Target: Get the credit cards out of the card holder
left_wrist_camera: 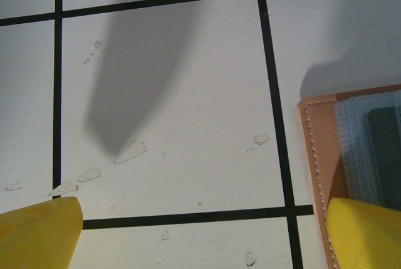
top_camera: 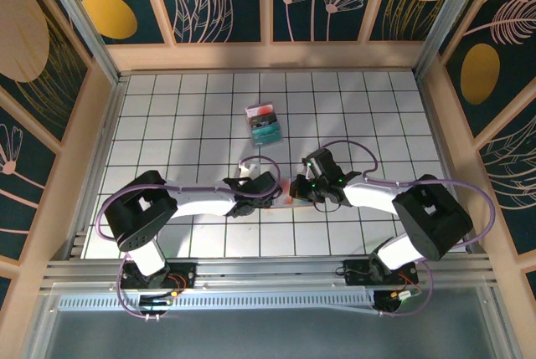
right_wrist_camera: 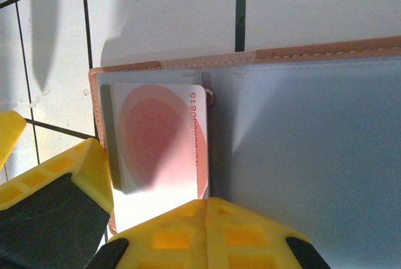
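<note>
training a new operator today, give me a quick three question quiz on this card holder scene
1. True or false: the left gripper stands wide open.
2. The card lying in the open card holder bears a round patch of which colour? A green, B pink, C blue.
3. Name the other thing lying on the table, away from the card holder.
Key: 1 true; 2 B; 3 the teal pack.
</note>
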{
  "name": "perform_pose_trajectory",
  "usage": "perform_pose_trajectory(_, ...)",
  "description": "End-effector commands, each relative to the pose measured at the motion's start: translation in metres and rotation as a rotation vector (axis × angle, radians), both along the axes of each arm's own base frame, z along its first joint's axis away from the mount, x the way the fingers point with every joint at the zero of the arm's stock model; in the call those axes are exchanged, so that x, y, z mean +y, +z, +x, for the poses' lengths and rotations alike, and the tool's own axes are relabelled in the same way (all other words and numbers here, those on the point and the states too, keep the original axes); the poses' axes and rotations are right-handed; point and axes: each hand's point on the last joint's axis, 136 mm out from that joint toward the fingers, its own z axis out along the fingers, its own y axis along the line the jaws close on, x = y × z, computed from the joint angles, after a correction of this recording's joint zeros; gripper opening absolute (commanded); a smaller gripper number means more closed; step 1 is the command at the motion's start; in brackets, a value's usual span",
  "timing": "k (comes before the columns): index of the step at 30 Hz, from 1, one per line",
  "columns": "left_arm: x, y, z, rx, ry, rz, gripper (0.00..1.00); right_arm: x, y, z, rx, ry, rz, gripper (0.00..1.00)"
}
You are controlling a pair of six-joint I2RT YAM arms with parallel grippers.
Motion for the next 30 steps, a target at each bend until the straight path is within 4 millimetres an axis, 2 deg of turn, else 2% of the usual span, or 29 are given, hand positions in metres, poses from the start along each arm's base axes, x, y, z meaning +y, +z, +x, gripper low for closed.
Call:
perform_pose_trajectory(1, 0.006, 0.005, 0.001, -0.004, -0.011, 0.064, 0.99, -0.006, 0.003, 0.004, -0.016, -0.01, -0.031, 0.07)
perform_pose_trajectory(7, -0.012, 0.028, 0.017, -0.061, -0.044, 0.05, 0.99, -0.001, 0.007, 0.006, -0.019, -0.005, -0.006, 0.07)
perform_pose_trajectory(9, -0.024, 0.041, 0.024, -0.087, -0.055, 0.02, 0.99, -0.001, 0.007, 0.006, -0.02, -0.007, -0.006, 0.07)
perform_pose_trajectory(13, -0.03, 0.046, 0.028, -0.106, -0.063, -0.003, 0.99, -0.001, 0.006, 0.005, -0.014, -0.007, -0.009, 0.07)
perform_pose_trajectory(30, -0.005, -0.008, 0.015, -0.014, -0.054, 0.143, 0.99, 0.001, 0.003, 0.005, 0.006, 0.001, -0.009, 0.08)
